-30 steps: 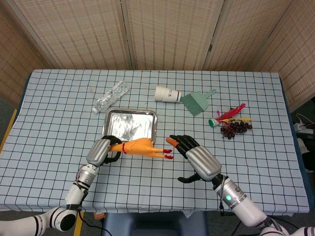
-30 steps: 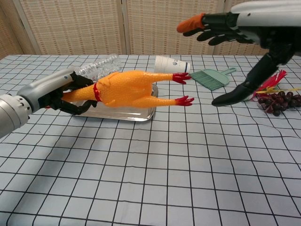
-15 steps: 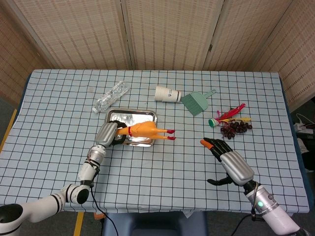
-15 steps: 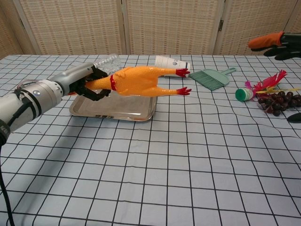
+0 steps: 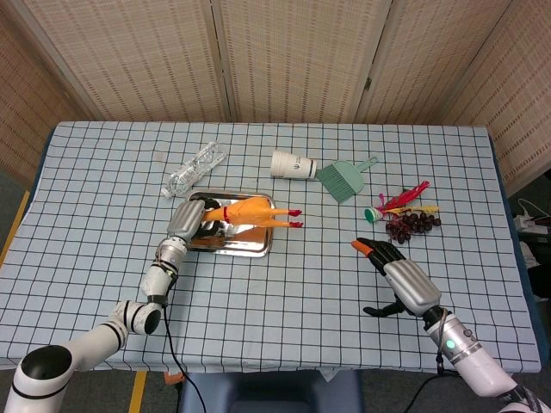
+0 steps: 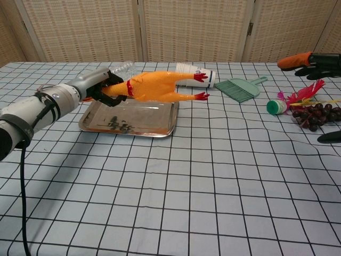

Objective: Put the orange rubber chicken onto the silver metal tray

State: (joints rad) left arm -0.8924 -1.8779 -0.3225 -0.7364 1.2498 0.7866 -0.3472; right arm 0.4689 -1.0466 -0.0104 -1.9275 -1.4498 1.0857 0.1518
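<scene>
My left hand [image 5: 191,222] [image 6: 95,87] grips the orange rubber chicken [image 5: 248,212] [image 6: 152,87] by its neck end. The chicken hangs level in the air above the silver metal tray [image 5: 251,246] [image 6: 146,123], its red feet pointing right past the tray's right rim. Its body does not touch the tray in the chest view. My right hand [image 5: 398,275] [image 6: 311,58] hovers open far to the right, fingers spread with an orange fingertip, holding nothing.
A crushed clear plastic bottle [image 5: 195,169] lies behind the tray. A white paper cup [image 5: 293,164] and green dustpan [image 5: 344,178] sit at the back middle. Dark grapes [image 5: 411,224], a feathered shuttlecock [image 5: 396,204] lie at the right.
My left hand has carried the chicken farther back, from the tray's front edge to over the tray. My right hand moved from near the middle toward the right, and slightly down.
</scene>
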